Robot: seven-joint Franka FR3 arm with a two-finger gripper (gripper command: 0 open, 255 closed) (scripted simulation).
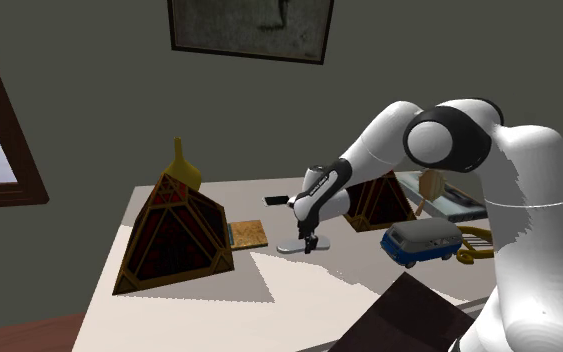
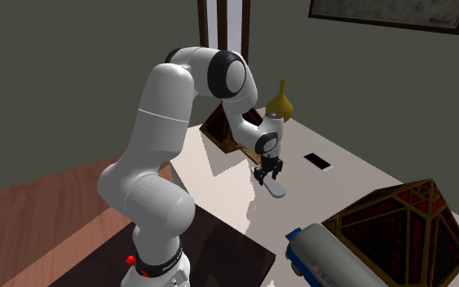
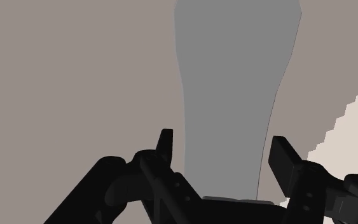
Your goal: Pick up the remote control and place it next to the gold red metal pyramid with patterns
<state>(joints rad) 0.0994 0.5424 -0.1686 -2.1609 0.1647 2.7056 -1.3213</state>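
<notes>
The remote control (image 1: 291, 245) is a flat grey slab lying on the pale table (image 1: 199, 320); it also appears in the second exterior view (image 2: 276, 189) and the wrist view (image 3: 231, 83). My gripper (image 1: 311, 243) (image 2: 268, 174) (image 3: 222, 149) is down at the remote's near end, open, one finger on each side and neither clasping it. A large dark red pyramid with a gold frame (image 1: 174, 235) (image 2: 399, 232) stands toward the shoulder view's left. A second, similar pyramid (image 1: 379, 200) (image 2: 222, 129) is partly hidden behind the arm.
A blue toy van (image 1: 421, 243) (image 2: 317, 257) sits near the stand. A yellow vase (image 1: 184, 165) (image 2: 280, 102), a small phone (image 1: 276, 199) (image 2: 318, 161) and a square mat (image 1: 248, 234) lie farther back. Gold and brown items (image 1: 474, 250) crowd the shoulder view's right.
</notes>
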